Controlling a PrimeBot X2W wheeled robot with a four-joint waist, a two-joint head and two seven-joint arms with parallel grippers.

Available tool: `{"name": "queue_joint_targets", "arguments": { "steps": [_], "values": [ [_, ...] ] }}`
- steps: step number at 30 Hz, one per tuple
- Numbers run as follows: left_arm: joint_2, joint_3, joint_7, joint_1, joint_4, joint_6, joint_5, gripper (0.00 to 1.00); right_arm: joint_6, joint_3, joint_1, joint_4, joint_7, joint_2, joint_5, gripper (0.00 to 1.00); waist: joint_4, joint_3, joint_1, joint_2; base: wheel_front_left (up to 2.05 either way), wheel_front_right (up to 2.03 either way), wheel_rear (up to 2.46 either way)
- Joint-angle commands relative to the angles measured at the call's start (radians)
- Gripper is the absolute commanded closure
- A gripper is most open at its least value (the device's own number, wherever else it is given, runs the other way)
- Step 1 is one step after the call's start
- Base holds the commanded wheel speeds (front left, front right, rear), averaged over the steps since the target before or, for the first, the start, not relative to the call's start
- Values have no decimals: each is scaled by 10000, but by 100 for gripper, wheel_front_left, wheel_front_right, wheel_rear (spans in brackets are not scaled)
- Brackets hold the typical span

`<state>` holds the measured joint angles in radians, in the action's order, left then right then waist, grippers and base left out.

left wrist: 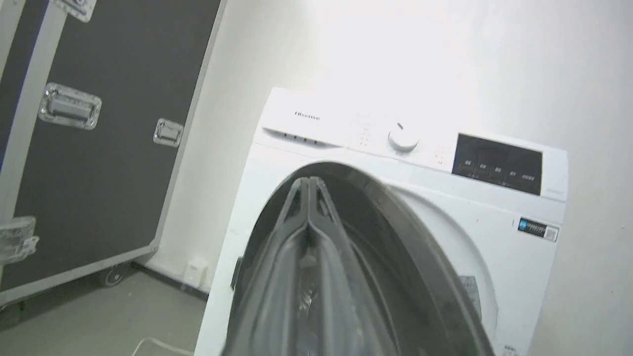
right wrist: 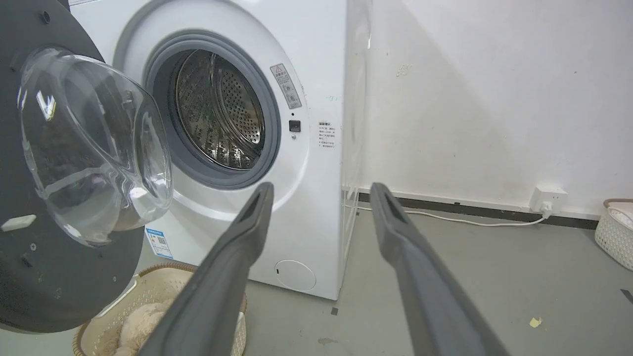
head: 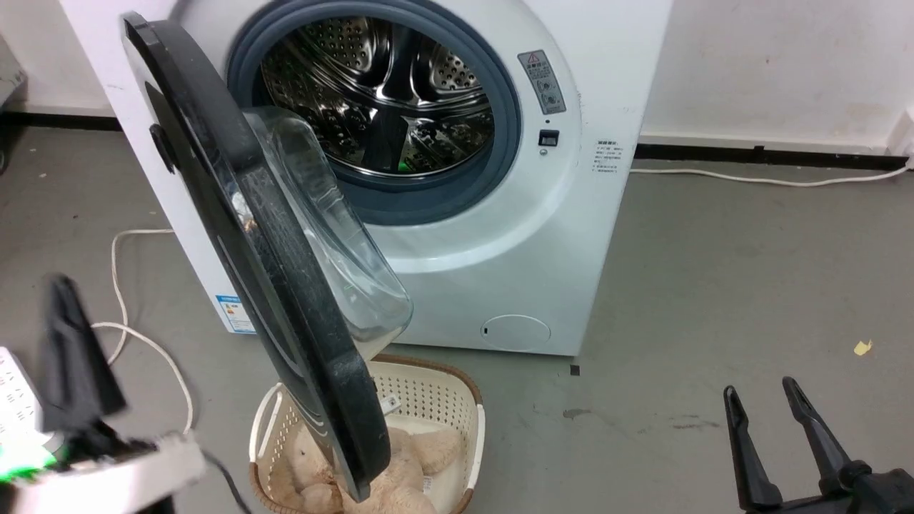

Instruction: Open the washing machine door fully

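Finding: the washing machine door (head: 285, 300) stands partly open. It is hinged at the left of the washing machine (head: 500, 235) and swung out so its black rim faces me nearly edge-on, with the glass bowl turned toward the bare drum opening (head: 378, 93). I judge the unlatching done and the full swing not yet done. My left tool (left wrist: 309, 190) is pinched narrow with nothing between its fingers. It sits left of the machine on the door's outer side, apart from the door. My right tool (head: 775, 421) is spread wide and empty, low and well to the right of the machine. A basket (head: 435, 400) with a plush toy (head: 421, 450) sits just in front of the machine, under the door's lower edge. As I judge it, the next move calls for contact at the door's free edge or inner face, then a push round toward the machine's left side, passing above the basket.
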<state>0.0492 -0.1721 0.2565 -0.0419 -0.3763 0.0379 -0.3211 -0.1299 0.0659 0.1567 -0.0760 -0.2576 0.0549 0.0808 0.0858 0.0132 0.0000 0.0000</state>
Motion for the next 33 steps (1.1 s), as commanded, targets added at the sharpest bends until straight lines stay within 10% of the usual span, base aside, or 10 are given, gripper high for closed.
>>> {"name": "queue_joint_targets", "arguments": {
  "steps": [1, 16, 33],
  "values": [
    [12, -64, 53, 267, -248, 50, -31, 100, -8, -7, 57, -8, -41, -46, 48, 0, 14, 35, 0, 0, 0, 0, 0],
    [42, 2082, -24, 1349, -2035, -536, 2377, 100, -8, -201, 101, -2, -41, -47, -146, 0, 67, 191, 0, 0, 0, 0, 0],
    [14, 5807, -2409, -6, 894, -239, 2239, 100, -8, -175, 20, 111, -41, -47, 5, 0, 94, 93, 0, 0, 0, 0, 0]
  ]
}}
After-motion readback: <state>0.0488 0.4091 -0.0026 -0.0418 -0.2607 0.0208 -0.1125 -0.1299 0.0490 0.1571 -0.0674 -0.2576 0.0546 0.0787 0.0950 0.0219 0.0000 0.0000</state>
